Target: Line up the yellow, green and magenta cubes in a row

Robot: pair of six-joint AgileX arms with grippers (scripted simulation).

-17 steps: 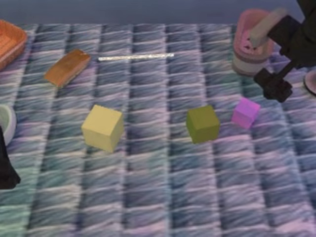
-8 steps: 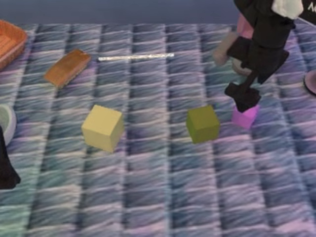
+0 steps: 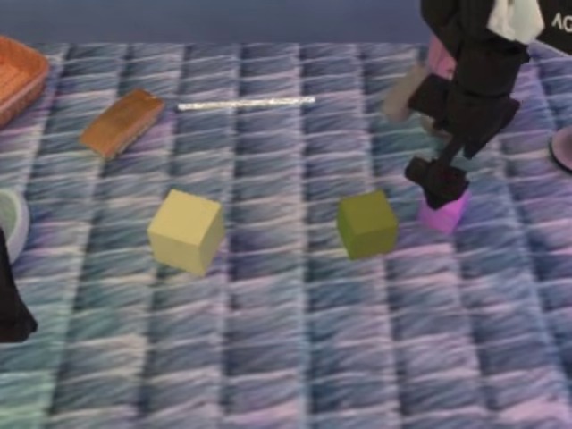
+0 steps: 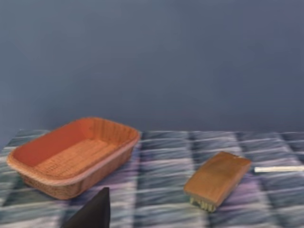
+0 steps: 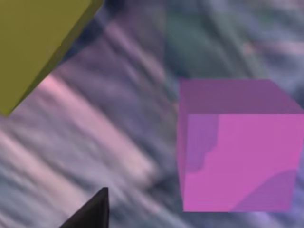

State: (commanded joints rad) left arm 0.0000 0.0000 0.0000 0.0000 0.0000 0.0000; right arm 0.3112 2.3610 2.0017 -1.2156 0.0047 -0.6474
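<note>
Magenta cube [image 3: 444, 213] is sitting flat beneath the right gripper [image 3: 438, 183]; the grip state cannot be determined; the right wrist view and, in part, the top view are exposing its faces.

Rendered simulation tabletop, blue woven-check cloth [image 3: 286, 357], plain blue backdrop, wicker basket [image 4: 71, 161]

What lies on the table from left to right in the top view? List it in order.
Orange woven basket → orange-brown brush → pale yellow cube → thin white stick → olive-green cube → bright magenta cube.
</note>
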